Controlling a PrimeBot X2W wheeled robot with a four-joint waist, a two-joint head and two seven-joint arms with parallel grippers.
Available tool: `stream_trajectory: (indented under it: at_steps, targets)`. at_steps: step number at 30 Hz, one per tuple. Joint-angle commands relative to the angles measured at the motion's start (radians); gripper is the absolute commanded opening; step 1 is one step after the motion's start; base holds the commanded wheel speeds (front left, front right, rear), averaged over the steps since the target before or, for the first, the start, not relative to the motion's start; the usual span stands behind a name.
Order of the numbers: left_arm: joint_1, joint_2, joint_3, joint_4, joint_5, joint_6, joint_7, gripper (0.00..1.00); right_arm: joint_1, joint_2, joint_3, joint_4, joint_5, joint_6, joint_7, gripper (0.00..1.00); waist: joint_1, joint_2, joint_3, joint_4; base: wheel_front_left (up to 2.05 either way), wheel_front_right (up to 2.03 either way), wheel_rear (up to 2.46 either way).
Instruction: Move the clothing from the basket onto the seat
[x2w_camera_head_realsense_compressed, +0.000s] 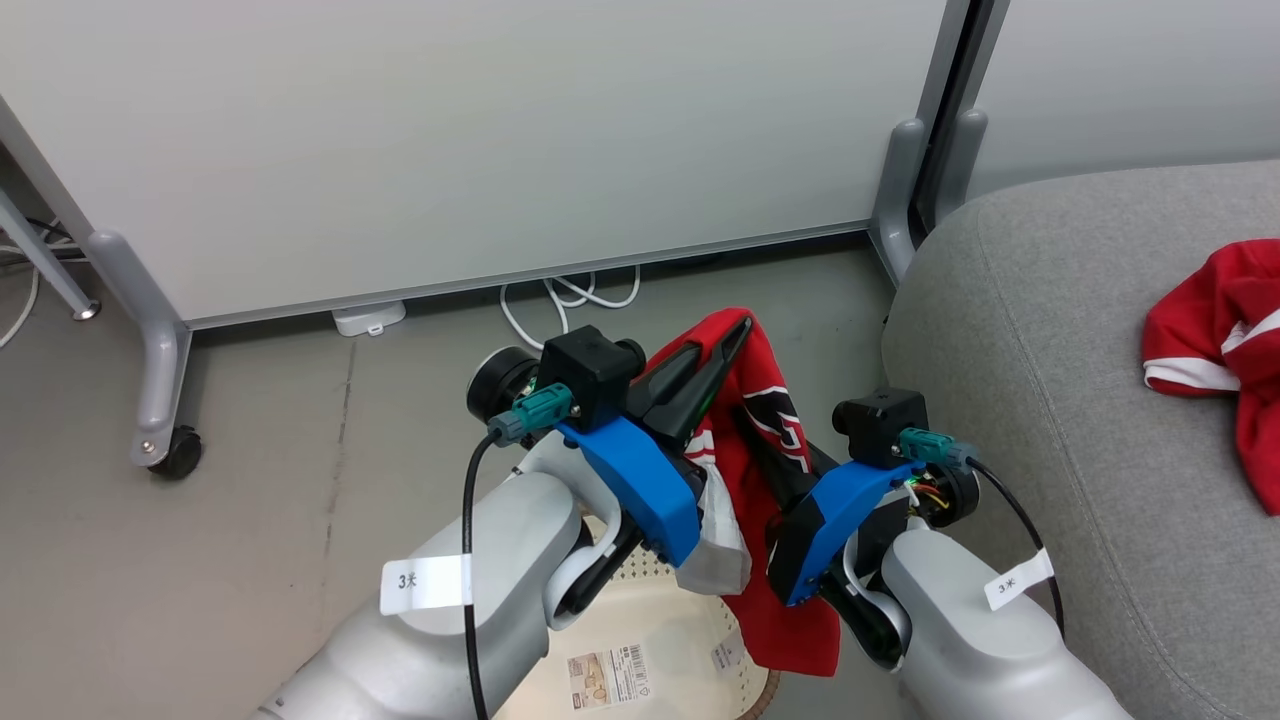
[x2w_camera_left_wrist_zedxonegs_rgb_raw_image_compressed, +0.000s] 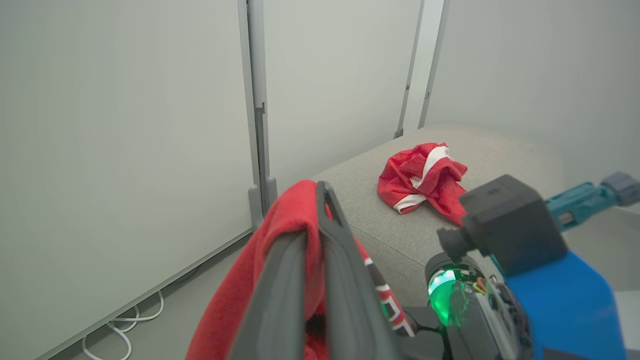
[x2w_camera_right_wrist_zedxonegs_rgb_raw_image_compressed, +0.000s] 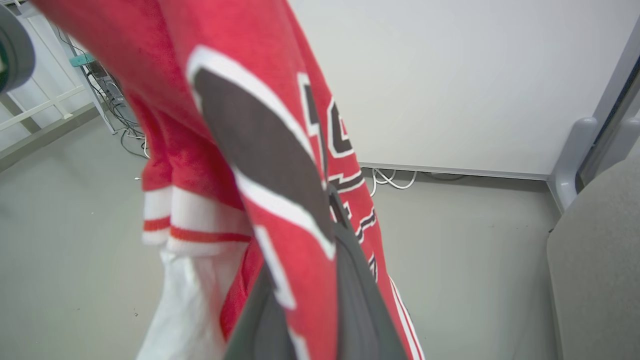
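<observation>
Left gripper (x2w_camera_head_realsense_compressed: 728, 345) and right gripper (x2w_camera_right_wrist_zedxonegs_rgb_raw_image_compressed: 320, 235) are both clamped shut on the red jersey (x2w_camera_head_realsense_compressed: 770, 420), held above the basket (x2w_camera_head_realsense_compressed: 660, 640) beside the seat (x2w_camera_head_realsense_compressed: 1050, 330); its hanging hem could snag the basket rim, dragging the cloth loose.

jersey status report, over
Both shut on the jersey: left gripper, right gripper. It hangs above the basket, beside the seat. Other red garment already on the seat. Nothing seen blocking.

We see a red jersey (x2w_camera_head_realsense_compressed: 757, 425) with black-and-white lettering hanging bunched in the air above the near cream perforated basket (x2w_camera_head_realsense_compressed: 690, 630), and a red white-striped garment (x2w_camera_head_realsense_compressed: 1215, 340) lying crumpled on the grey seat (x2w_camera_head_realsense_compressed: 1040, 350) at right.
</observation>
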Motion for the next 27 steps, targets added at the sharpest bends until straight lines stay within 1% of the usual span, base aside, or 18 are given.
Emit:
stream_trajectory:
  at_steps: [1, 3, 4, 5, 11, 15, 23, 27]
  targets:
    - [0.005, 0.001, 0.009, 0.004, -0.007, -0.002, -0.005, 0.00, -0.015, -0.001, 0.006, 0.005, 0.013, 0.000, -0.006, 0.00, 0.0000, 0.0000, -0.001, -0.001, 0.00, 0.00, 0.00]
    - [0.011, 0.002, 0.012, 0.008, -0.008, -0.002, -0.005, 0.47, -0.016, -0.001, 0.010, 0.003, 0.024, 0.000, -0.010, 0.00, 0.0000, 0.0000, -0.002, -0.003, 0.00, 0.00, 0.00]
    - [0.017, 0.003, 0.015, 0.009, -0.008, -0.002, -0.005, 0.84, -0.017, -0.001, 0.013, 0.003, 0.027, 0.000, -0.010, 0.00, 0.0000, 0.0000, -0.002, -0.004, 0.00, 0.00, 0.00]
    - [0.023, 0.004, 0.020, 0.009, -0.007, -0.002, -0.005, 1.00, -0.019, -0.001, 0.016, 0.003, 0.033, 0.000, -0.012, 0.00, 0.0000, 0.0000, -0.002, -0.006, 0.00, 0.00, 0.00]
    - [0.097, 0.031, 0.091, -0.021, 0.048, -0.002, -0.005, 1.00, -0.029, -0.001, 0.016, 0.002, 0.048, 0.000, -0.020, 0.00, 0.0000, 0.0000, 0.003, -0.010, 0.00, 0.00, 0.00]
    - [0.183, 0.056, 0.150, -0.066, 0.099, -0.002, -0.005, 1.00, -0.034, -0.001, 0.009, -0.006, 0.049, 0.000, -0.023, 0.00, 0.0000, 0.0000, 0.007, -0.013, 0.00, 0.00, 0.00]
    - [0.377, 0.110, 0.264, -0.205, 0.171, -0.002, -0.005, 1.00, -0.031, -0.001, -0.028, -0.018, 0.030, 0.000, -0.023, 0.00, 0.0000, 0.0000, 0.015, -0.019, 0.00, 0.00, 0.00]
    - [0.460, 0.125, 0.341, -0.271, 0.227, -0.002, -0.005, 1.00, -0.017, -0.001, -0.056, -0.026, 0.012, 0.000, -0.024, 0.00, 0.0000, 0.0000, 0.015, -0.017, 0.00, 0.00, 0.00]
